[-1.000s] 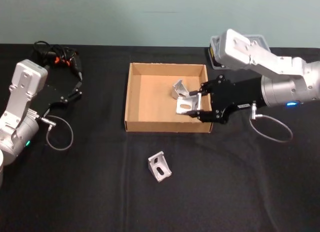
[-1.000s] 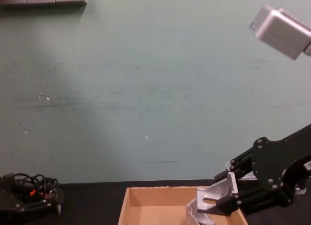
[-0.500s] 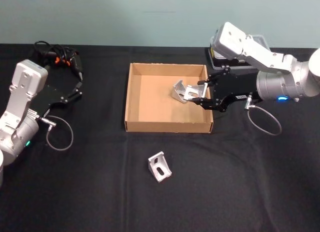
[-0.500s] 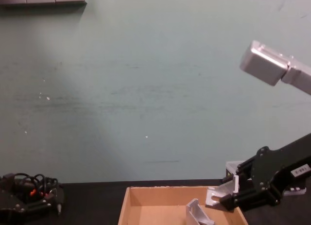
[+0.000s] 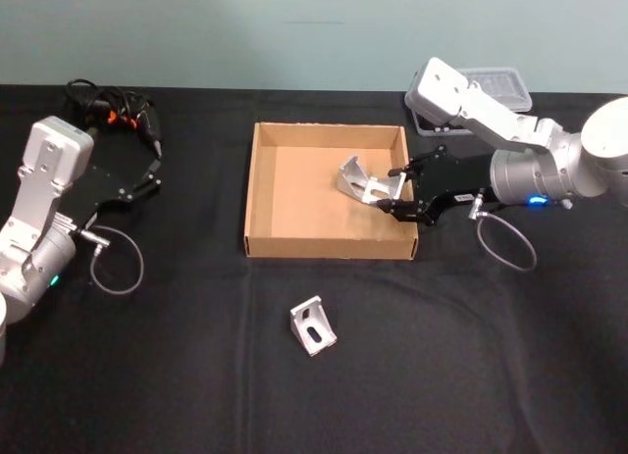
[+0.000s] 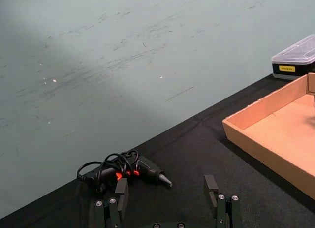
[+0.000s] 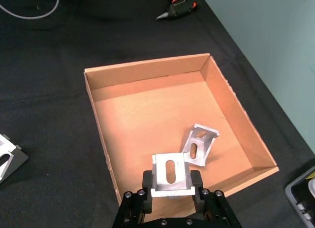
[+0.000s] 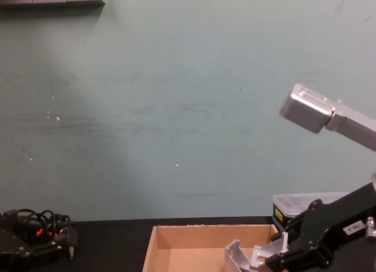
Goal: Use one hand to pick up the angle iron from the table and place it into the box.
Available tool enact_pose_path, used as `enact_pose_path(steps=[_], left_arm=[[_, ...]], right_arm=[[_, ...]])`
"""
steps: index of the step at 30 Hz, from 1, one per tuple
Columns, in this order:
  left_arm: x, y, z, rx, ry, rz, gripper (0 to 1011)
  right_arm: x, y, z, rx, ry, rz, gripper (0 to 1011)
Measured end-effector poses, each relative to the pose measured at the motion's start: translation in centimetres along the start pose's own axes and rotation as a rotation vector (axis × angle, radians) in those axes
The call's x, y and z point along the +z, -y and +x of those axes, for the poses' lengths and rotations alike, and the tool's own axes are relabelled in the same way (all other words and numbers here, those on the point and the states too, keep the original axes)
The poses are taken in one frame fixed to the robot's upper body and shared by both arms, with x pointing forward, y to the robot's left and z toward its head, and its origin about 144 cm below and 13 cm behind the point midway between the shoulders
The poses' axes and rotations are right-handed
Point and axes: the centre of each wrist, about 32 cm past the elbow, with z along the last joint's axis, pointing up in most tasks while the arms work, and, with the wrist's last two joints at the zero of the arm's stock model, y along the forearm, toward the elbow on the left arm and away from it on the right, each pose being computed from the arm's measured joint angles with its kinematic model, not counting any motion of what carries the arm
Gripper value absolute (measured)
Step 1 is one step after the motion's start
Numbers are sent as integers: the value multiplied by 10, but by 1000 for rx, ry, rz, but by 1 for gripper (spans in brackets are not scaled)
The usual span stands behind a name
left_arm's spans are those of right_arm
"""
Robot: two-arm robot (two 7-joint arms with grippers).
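My right gripper [image 5: 392, 192] clamps a silver slotted angle iron [image 7: 169, 175] over the box [image 5: 329, 246], which holds another bracket [image 7: 199, 144]. My left gripper [image 6: 165, 189] sits open.

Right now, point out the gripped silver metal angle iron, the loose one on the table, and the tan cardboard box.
Gripped silver metal angle iron [image 7: 179, 178], right wrist view, slotted face.
Loose silver metal angle iron [image 5: 322, 338], head view, slotted face.
Tan cardboard box [image 5: 329, 246], head view, front wall.

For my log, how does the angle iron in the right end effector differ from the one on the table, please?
The right end effector grips the held angle iron; the loose angle iron is ungripped. The held one is over the box; the loose one, on the table. Both are silver, slotted.
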Motion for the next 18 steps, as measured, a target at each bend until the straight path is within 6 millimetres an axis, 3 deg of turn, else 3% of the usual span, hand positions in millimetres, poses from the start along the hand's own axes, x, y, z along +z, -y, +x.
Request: enact_pose_path(steps=[11, 18], left_arm=[[0, 0, 0, 0, 0, 0, 1000], [0, 0, 0, 0, 0, 0, 1000]], right_arm=[[-3, -7, -1, 25, -2, -16, 457], [-4, -7, -2, 29, 3, -28, 679]])
